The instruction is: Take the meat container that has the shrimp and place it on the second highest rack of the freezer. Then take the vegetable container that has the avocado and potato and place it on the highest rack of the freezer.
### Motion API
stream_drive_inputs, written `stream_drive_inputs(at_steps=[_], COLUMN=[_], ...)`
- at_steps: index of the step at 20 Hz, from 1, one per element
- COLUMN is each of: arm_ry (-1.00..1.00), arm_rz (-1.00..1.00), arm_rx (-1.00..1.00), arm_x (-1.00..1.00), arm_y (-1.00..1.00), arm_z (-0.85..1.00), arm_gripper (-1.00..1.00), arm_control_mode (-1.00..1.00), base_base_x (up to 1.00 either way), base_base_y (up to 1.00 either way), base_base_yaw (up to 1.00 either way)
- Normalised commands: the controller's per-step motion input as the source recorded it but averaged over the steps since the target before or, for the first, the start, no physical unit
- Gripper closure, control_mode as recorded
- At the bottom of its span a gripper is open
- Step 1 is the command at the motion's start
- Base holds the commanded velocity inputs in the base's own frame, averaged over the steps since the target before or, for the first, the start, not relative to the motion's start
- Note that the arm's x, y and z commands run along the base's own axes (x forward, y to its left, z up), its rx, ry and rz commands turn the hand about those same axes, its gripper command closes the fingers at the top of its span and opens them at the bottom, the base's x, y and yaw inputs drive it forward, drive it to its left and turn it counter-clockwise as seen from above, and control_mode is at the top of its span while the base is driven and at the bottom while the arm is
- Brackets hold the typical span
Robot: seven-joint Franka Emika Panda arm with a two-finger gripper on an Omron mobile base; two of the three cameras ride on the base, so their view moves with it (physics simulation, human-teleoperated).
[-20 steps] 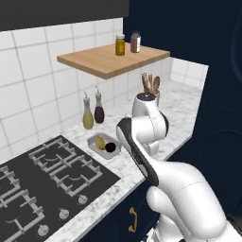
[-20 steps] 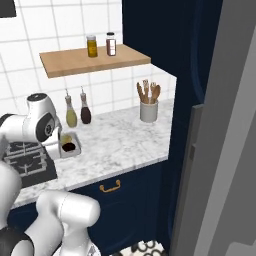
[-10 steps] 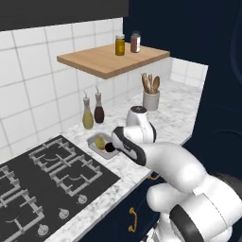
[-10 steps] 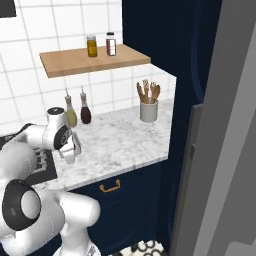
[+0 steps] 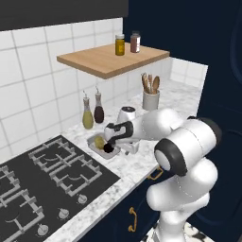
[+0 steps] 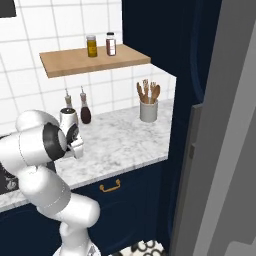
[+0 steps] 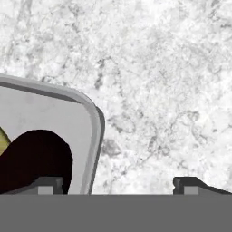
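Now lower: arm folded down since earlier
End effector point(image 7: 118, 185): spread wide, one fingertip over the tray point(image 7: 50, 113) rim
Avocado point(image 7: 34, 158): inside tray on worktop point(image 7: 163, 81)

Kitchen: gas hob point(image 5: 47, 184), marble counter point(image 6: 120, 145) (utensil crock point(image 6: 148, 110) too).

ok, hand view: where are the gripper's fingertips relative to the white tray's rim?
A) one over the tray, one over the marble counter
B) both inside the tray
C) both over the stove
A: one fingertip sits over the white rectangular tray by the dark avocado, the other over the marble counter.
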Motion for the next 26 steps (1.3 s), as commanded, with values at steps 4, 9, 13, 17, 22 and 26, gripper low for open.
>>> stream_drive_inputs(at_steps=[4, 9, 13, 17, 22, 26], arm_ry=[0.04, -0.02, -0.14, -0.05, 0.01, 0.01], arm_rz=[0.00, 0.00, 0.00, 0.00, 0.00, 0.00], arm_rx=[0.00, 0.00, 0.01, 0.00, 0.00, 0.00], arm_x=[0.37, -0.24, -0.86, -0.38, -0.01, -0.05], arm_y=[0.32, 0.05, -0.22, -0.01, 0.00, 0.00], arm_z=[-0.40, -0.50, -0.51, -0.44, -0.58, -0.52], arm_gripper=[-1.00, -1.00, -1.00, -1.00, -1.00, 1.00], arm_control_mode=[-1.00, -1.00, -1.00, -1.00, -1.00, -1.00], base_base_x=[0.00, 0.00, 0.00, 0.00, 0.00, 0.00], base_base_y=[0.00, 0.00, 0.00, 0.00, 0.00, 0.00], base_base_yaw=[0.00, 0.00, 0.00, 0.00, 0.00, 0.00])
